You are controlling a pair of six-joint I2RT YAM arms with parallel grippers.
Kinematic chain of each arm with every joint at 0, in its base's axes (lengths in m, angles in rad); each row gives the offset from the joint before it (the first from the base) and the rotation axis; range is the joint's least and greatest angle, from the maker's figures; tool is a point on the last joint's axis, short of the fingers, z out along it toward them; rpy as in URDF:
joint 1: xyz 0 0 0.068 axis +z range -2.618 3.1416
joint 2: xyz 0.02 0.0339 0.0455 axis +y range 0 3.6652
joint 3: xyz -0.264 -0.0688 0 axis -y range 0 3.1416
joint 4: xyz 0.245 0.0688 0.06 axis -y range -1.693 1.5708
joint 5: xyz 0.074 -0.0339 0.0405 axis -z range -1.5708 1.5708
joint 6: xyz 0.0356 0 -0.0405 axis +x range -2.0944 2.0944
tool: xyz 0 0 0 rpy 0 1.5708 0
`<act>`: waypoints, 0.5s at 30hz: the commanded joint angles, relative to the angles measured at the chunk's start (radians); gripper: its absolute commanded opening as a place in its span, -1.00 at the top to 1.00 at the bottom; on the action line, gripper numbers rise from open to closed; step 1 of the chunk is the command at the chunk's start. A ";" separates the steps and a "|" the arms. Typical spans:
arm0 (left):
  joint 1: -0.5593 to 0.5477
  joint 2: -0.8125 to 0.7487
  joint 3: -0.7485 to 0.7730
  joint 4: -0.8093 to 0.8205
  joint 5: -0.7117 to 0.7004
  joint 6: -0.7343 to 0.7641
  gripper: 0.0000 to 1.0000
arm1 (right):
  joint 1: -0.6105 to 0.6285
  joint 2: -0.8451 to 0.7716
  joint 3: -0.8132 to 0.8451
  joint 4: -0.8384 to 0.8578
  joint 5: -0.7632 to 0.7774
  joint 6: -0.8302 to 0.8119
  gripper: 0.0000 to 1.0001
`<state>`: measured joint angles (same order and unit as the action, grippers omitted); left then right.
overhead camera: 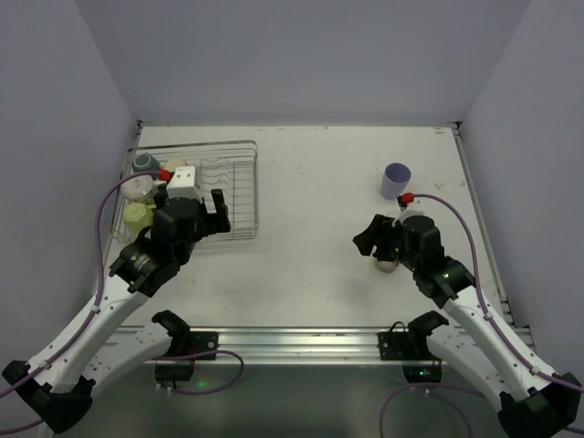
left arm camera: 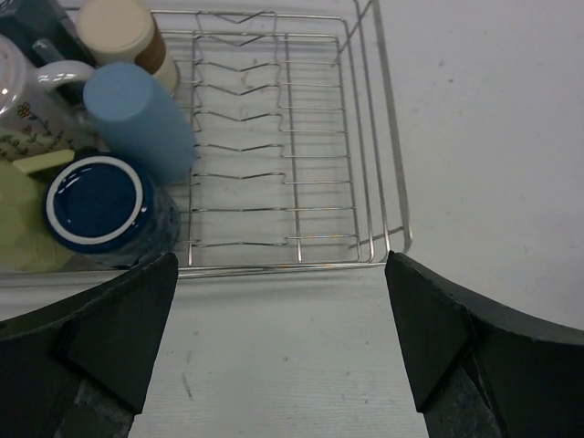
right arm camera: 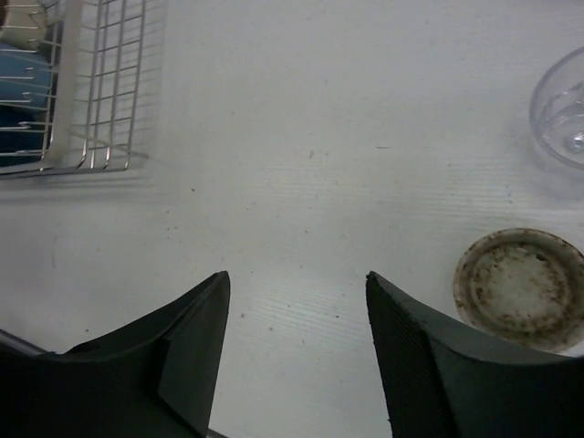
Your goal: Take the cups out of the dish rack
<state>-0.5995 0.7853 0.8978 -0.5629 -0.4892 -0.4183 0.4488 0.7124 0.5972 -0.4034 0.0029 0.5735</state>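
The silver wire dish rack (overhead camera: 239, 187) stands at the far left of the table. Cups crowd its left end: a light blue tumbler (left arm camera: 141, 119) upside down, a navy cup (left arm camera: 99, 203), a cream one (left arm camera: 119, 32), a patterned white mug (left arm camera: 27, 100) and a pale yellow cup (left arm camera: 20, 233). My left gripper (left arm camera: 278, 338) hovers open over the table just before the rack's near edge, holding nothing. My right gripper (right arm camera: 297, 292) is open and empty over bare table. A tan cup (right arm camera: 520, 287) stands just to its right, and a lavender cup (overhead camera: 396, 180) stands beyond that.
The rack's right half (left arm camera: 301, 137) holds only upright tines. Grey walls close the table on the left, far and right sides. A metal rail (overhead camera: 301, 345) runs along the near edge between the arm bases.
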 commanded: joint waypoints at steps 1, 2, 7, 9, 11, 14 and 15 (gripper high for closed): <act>0.062 0.025 0.010 -0.077 -0.140 -0.083 -1.00 | 0.022 0.002 -0.042 0.109 -0.107 -0.024 -0.35; 0.102 0.035 -0.005 -0.062 -0.077 -0.083 -1.00 | 0.022 0.005 -0.048 0.123 -0.131 -0.029 -0.40; 0.439 0.115 -0.014 -0.032 0.113 -0.042 -1.00 | 0.031 0.022 -0.056 0.166 -0.196 -0.053 -0.62; 0.477 0.111 -0.017 -0.008 0.121 -0.037 -1.00 | 0.036 0.018 -0.060 0.182 -0.225 -0.063 -0.68; 0.503 0.126 -0.023 0.015 0.142 -0.027 -1.00 | 0.051 0.010 -0.066 0.190 -0.228 -0.069 -0.75; 0.517 0.208 -0.011 0.001 0.201 -0.025 -1.00 | 0.062 0.004 -0.074 0.199 -0.236 -0.075 -0.80; 0.520 0.221 -0.017 0.008 0.201 -0.025 -1.00 | 0.065 0.004 -0.074 0.201 -0.239 -0.077 -0.81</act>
<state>-0.0933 0.9489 0.8742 -0.5858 -0.3573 -0.4526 0.5049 0.7303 0.5323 -0.2527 -0.1871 0.5236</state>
